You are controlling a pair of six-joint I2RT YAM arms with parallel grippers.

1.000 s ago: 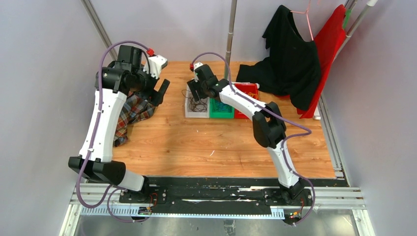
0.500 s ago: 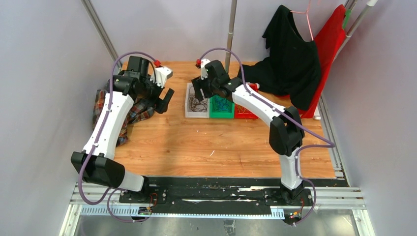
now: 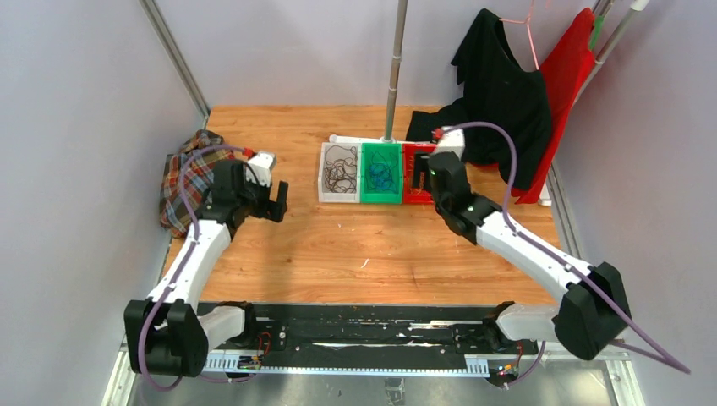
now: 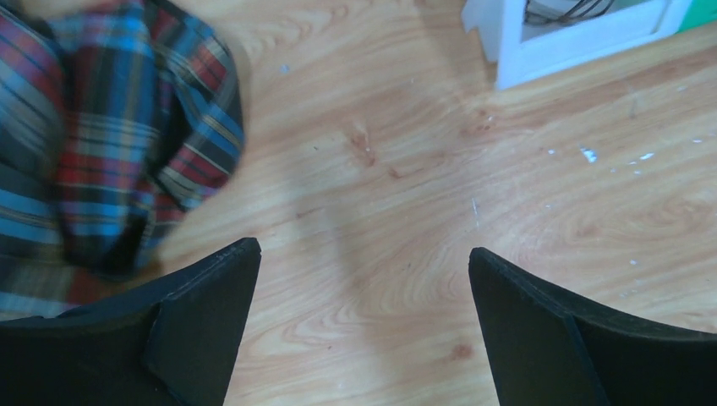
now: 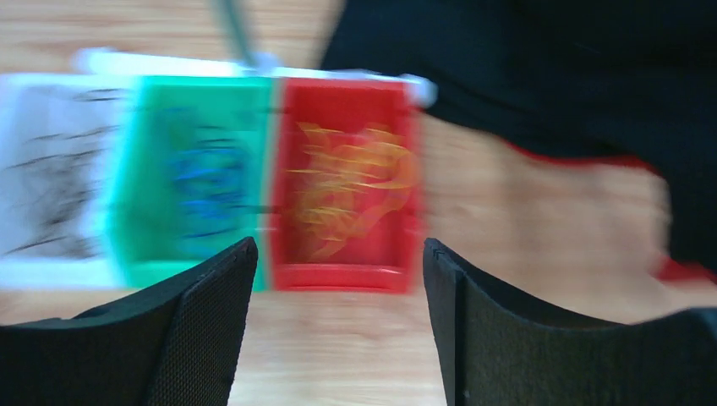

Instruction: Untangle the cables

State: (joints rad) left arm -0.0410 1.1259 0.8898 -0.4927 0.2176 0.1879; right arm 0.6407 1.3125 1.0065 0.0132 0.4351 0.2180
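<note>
1. Pale wooden surface (image 3: 355,245): carries a crumpled plaid cloth (image 3: 182,173) at far left, a black garment (image 3: 499,93) at far right, and three small bins at far middle.
2. Plastic bins, touching side by side in a row: white bin (image 3: 339,200), green bin (image 3: 380,200), red bin (image 5: 338,275).
3. Left pincer (image 4: 362,250): spread wide, empty, over bare wood near the cloth. Right pincer (image 5: 338,245): also wide apart, gripping nothing, just in front of the red bin.
4. Thin cables, in loose curls, one colour per bin: dark strands (image 3: 340,169) in white, blue strands (image 3: 380,173) in green, orange strands (image 5: 355,186) in red.
5. Judged essentially finished: no tangle visible on the wood, little or nothing left to separate.
</note>
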